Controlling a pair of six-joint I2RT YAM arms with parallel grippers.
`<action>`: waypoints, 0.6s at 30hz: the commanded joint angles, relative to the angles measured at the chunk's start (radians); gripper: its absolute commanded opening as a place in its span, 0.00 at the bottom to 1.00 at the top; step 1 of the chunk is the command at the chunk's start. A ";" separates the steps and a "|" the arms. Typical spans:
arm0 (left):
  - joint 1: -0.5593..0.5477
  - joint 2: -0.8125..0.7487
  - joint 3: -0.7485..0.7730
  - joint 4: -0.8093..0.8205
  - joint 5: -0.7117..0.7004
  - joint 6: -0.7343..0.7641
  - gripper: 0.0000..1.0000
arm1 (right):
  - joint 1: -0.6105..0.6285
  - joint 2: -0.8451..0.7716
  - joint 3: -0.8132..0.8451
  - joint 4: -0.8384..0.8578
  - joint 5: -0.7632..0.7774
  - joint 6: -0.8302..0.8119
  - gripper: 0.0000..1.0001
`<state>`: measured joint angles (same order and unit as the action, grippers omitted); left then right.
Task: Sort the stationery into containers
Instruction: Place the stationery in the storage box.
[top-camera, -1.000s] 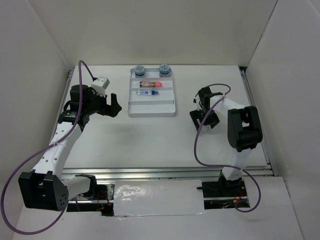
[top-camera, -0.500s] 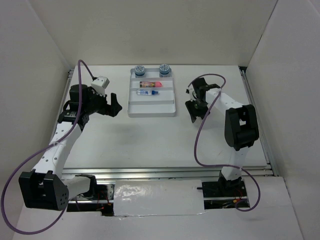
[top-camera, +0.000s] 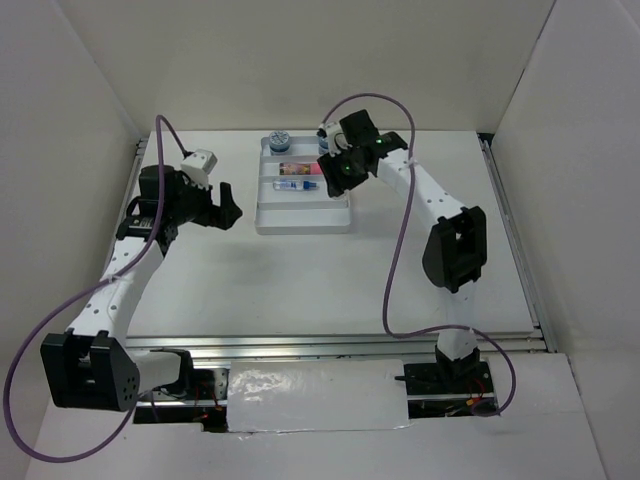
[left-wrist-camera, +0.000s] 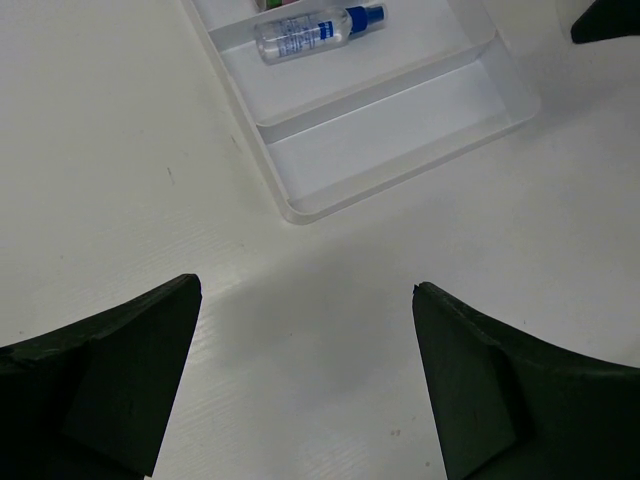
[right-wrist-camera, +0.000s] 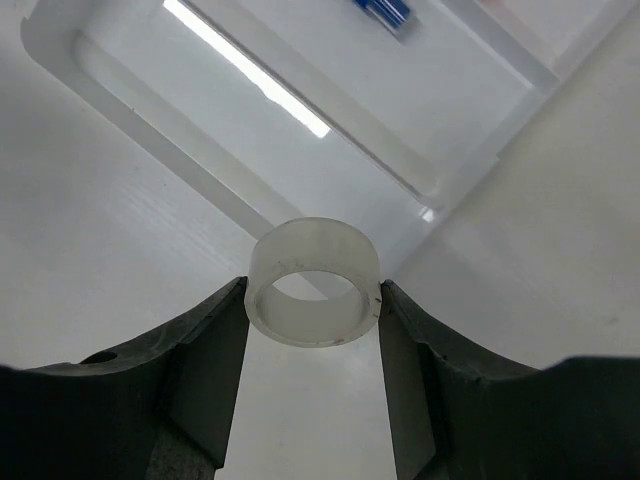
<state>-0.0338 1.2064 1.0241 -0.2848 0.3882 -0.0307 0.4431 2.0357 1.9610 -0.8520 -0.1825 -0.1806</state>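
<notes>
The white ring (right-wrist-camera: 315, 240) is pinched by its outer wall between the fingers of the right gripper (right-wrist-camera: 313, 292), its hole facing the wrist camera. It hangs above the right end of the tray (top-camera: 300, 215), toward the far edge of the desk (top-camera: 300, 290). The left gripper (left-wrist-camera: 306, 290) gapes wide and empty (left of the tray). One pink tube (top-camera: 297, 168) and one bottle (left-wrist-camera: 315, 30) lie one behind the other in separate compartments; two blue pots show.

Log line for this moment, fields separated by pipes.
right hand: shut on white ring, above tray edge | left hand: open, empty, beside tray | tray holds bottle, pink tube
</notes>
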 joint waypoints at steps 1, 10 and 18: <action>0.026 0.018 0.051 0.026 0.003 -0.011 0.99 | 0.048 0.113 0.065 0.004 -0.017 -0.007 0.41; 0.086 0.044 0.051 0.072 0.061 -0.058 0.99 | 0.118 0.221 0.079 0.064 0.077 -0.023 0.49; 0.091 0.044 0.048 0.052 0.015 -0.063 0.99 | 0.124 0.206 0.073 0.084 0.118 -0.005 0.92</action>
<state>0.0494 1.2591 1.0470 -0.2619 0.4080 -0.0792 0.5632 2.2803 2.0098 -0.8085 -0.0948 -0.1925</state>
